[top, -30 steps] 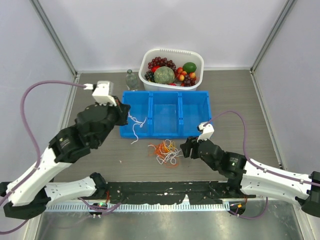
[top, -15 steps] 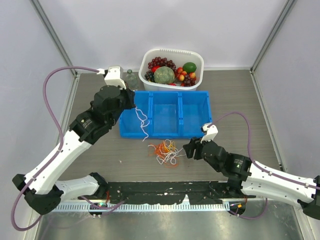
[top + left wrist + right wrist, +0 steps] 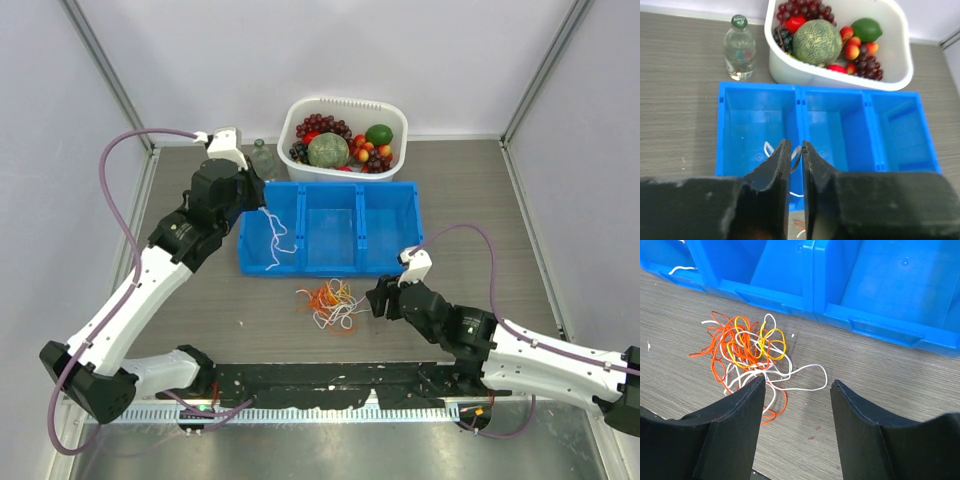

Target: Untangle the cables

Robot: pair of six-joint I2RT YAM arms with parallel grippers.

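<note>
A tangle of orange, yellow and white cables [image 3: 333, 303] lies on the table in front of the blue bin [image 3: 330, 185]; it also shows in the right wrist view [image 3: 747, 352]. My right gripper [image 3: 372, 298] is open and empty just right of the tangle, its fingertips [image 3: 756, 390] low over a white loop. My left gripper [image 3: 261, 209] is shut on a single white cable [image 3: 276, 240], which hangs into the bin's left compartment. In the left wrist view the jaws [image 3: 796, 145] pinch that white cable [image 3: 768, 148] above the bin [image 3: 800, 89].
A white basket [image 3: 345, 103] of fruit stands behind the bin, with a small clear bottle [image 3: 263, 158] to its left. Both show in the left wrist view, the basket [image 3: 900, 75] and the bottle [image 3: 739, 50]. The bin's front wall [image 3: 865, 325] is close beyond my right gripper.
My left arm has swung back, carrying the white cable from the bin's front left edge to above its left compartment. My right gripper has barely shifted.
</note>
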